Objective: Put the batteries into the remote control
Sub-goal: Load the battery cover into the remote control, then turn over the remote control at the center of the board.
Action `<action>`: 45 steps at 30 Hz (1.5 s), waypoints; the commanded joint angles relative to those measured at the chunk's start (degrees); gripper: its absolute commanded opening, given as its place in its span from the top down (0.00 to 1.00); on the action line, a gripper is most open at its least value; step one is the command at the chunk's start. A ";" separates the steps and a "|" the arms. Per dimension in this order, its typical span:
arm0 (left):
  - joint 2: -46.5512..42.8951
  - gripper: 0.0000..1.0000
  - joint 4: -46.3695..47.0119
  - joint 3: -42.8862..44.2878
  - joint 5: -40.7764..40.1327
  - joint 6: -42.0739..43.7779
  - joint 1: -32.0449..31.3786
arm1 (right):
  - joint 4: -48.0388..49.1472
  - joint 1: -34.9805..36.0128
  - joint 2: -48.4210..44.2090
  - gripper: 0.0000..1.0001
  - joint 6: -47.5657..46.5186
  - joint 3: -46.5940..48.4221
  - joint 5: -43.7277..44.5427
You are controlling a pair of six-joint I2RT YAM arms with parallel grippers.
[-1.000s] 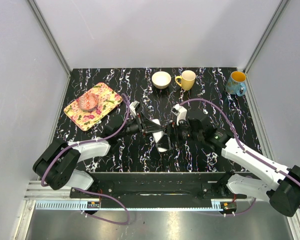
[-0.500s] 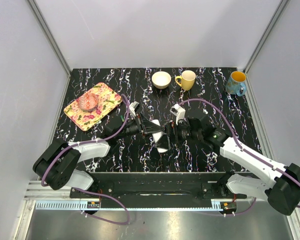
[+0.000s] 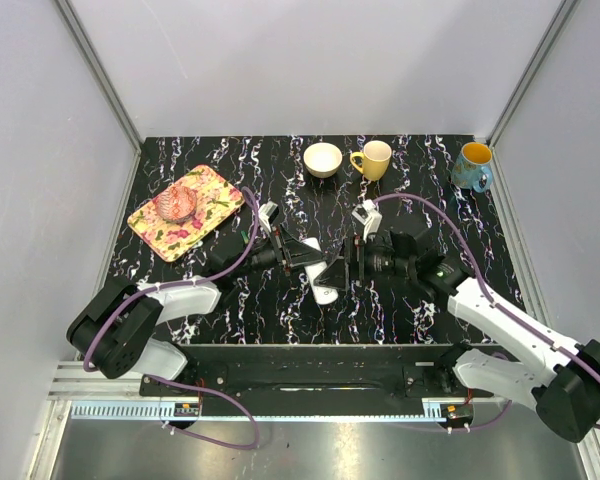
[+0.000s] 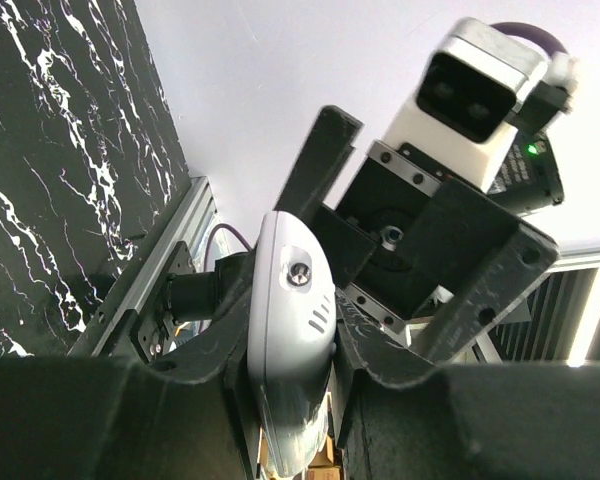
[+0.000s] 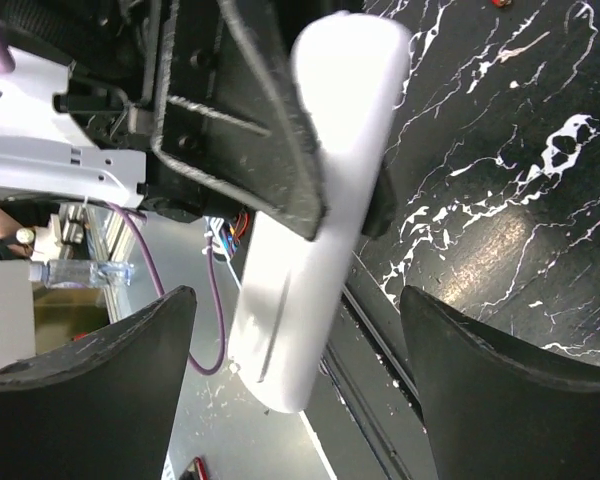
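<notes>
Pinching the remote control across its narrow width, your left gripper is holding it up off the table, on the arm-base side of the cream bowl and well apart from that bowl. Your right gripper is standing spread wide and carrying nothing. It is also on the base side of the bowl, facing the handset's free end, with one finger showing on each side of it in the right wrist view. By my reading you are presenting the handset for the second arm to take, so the loading itself is not yet begun. The next move is calling for the right gripper to close on the handset, and for the left gripper to let it go. No batteries are showing in any view. You are not getting a clear look at whether the compartment is open or covered: the back is blurred and a left finger is crossing it. Only a rounded end with a small button and grey marks is showing from the left wrist. Whether the right fingers are touching the handset cannot be told.
</notes>
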 commanded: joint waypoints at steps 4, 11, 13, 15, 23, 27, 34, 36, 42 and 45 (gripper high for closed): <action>-0.59 1.00 6.79 -0.50 1.20 -0.96 -0.03 | 8.61 -3.08 0.47 0.20 5.10 -3.62 -6.29; -0.86 1.00 8.46 -0.85 1.28 -1.40 -0.03 | 14.15 -4.40 3.11 0.48 8.53 -5.29 -10.86; -0.77 1.00 9.34 -0.94 1.11 -1.66 -0.11 | 15.29 -4.48 3.29 0.55 9.23 -5.99 -11.30; -0.60 1.00 9.96 -0.94 1.02 -1.75 -0.03 | 16.43 -4.66 3.38 0.62 9.76 -6.52 -12.09; 0.28 0.93 9.00 -1.21 0.06 -0.96 -0.03 | 15.04 -4.66 3.12 1.00 8.80 -4.42 -15.26; 0.64 0.55 7.77 -0.24 -0.73 -0.35 0.23 | 8.21 -4.66 2.24 1.00 6.17 -1.87 -15.26; -2.08 0.05 2.06 0.81 -4.16 2.28 3.48 | -1.57 -4.66 -0.83 1.00 0.90 2.88 -12.54; -4.27 0.04 -2.14 1.08 -5.13 3.34 5.06 | -5.77 -4.66 -1.28 1.00 -0.34 4.55 -9.21; -19.44 0.05 -25.13 -3.65 -14.43 10.19 11.48 | -26.84 -4.57 3.19 1.00 -7.10 14.56 24.94; -28.76 0.07 -39.45 -3.32 -21.11 16.60 12.10 | -38.00 -3.70 10.56 1.00 -6.50 20.53 51.38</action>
